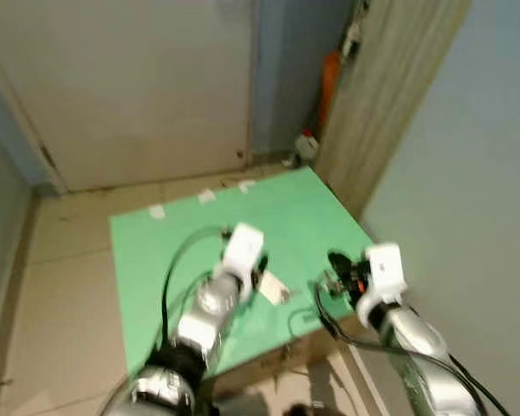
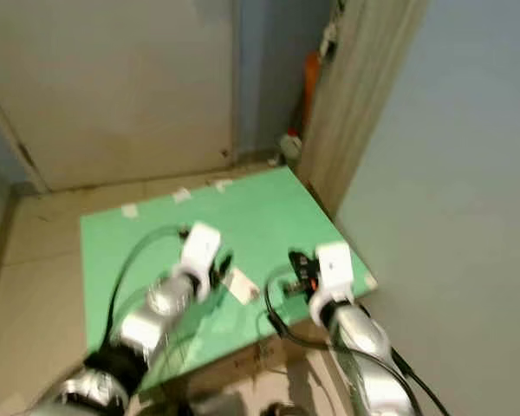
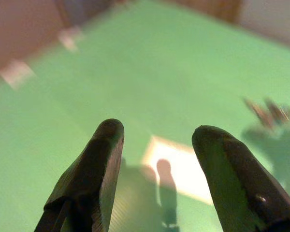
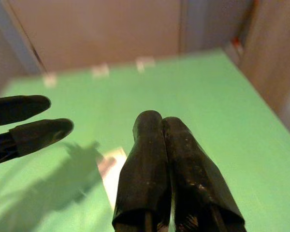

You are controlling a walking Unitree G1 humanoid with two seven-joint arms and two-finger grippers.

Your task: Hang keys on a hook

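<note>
A pale cream tag (image 1: 274, 289) lies flat on the green sheet (image 1: 199, 234); I cannot make out any keys on it. My left gripper (image 1: 261, 278) hovers well above the sheet next to the tag, open, with the tag (image 3: 183, 169) showing between its fingers (image 3: 96, 164). My right gripper (image 1: 334, 270) is to the right of the tag near the sheet's front right corner, its fingers (image 4: 157, 169) pressed shut with nothing visible between them. A small blurred brownish thing (image 3: 269, 111) sits over the sheet beyond the tag; what it is stays unclear.
The sheet covers a low cardboard box (image 1: 286, 355) on a tiled floor (image 1: 61, 286). A wooden panel (image 1: 390, 95) and a blue wall (image 1: 477, 173) stand to the right. An orange object (image 1: 329, 82) and a white bottle (image 1: 307, 146) sit in the far corner by the door (image 1: 139, 87).
</note>
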